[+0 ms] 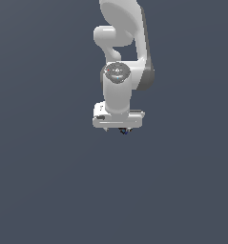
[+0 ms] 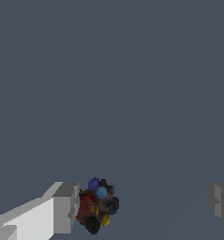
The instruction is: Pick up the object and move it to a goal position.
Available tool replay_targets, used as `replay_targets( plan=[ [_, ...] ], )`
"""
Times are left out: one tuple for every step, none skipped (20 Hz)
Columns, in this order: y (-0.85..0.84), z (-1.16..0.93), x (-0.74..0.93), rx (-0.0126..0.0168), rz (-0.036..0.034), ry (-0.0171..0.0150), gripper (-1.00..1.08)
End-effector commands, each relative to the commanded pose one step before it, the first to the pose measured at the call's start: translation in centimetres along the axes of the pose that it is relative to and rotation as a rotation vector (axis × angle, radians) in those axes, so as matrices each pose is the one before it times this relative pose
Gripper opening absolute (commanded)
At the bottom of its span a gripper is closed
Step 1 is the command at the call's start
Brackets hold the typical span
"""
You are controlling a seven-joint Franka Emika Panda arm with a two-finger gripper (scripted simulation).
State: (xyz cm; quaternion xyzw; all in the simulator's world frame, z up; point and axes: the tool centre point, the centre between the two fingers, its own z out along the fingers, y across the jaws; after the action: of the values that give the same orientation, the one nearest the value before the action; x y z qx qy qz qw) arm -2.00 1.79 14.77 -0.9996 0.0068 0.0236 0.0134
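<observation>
The object is a tiny lumpy clump, black and dark red with blue and yellow specks. In the wrist view it lies between my fingers, touching or nearly touching one finger, with a wide gap to the other finger. My gripper is open. In the exterior view the white arm hangs straight down and the gripper is mostly hidden under the hand. Only a dark speck of the object shows below the hand.
A plain dark grey surface fills both views. No other objects or edges show.
</observation>
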Motion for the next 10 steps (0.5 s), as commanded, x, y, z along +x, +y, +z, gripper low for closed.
replay_targets(
  plan=[
    [0.001,0.000,0.000,0.00000,0.00000,0.00000,1.00],
    [0.001,0.003,0.001,0.00054,0.00039,-0.00020,1.00],
    [0.015,0.012,0.005,0.00177,0.00130,-0.00065,1.00],
    [0.016,0.017,0.008,0.00273,0.00199,-0.00100,1.00],
    [0.029,0.025,0.012,0.00390,0.00283,-0.00142,1.00],
    [0.033,0.030,0.015,0.00491,0.00352,-0.00176,1.00],
    [0.036,0.032,0.017,0.00536,0.00379,-0.00190,1.00],
    [0.027,0.023,0.014,0.00426,0.00296,-0.00149,1.00],
    [0.021,0.017,0.011,0.00311,0.00211,-0.00108,1.00],
    [0.013,0.010,0.007,0.00192,0.00126,-0.00066,1.00]
  ],
)
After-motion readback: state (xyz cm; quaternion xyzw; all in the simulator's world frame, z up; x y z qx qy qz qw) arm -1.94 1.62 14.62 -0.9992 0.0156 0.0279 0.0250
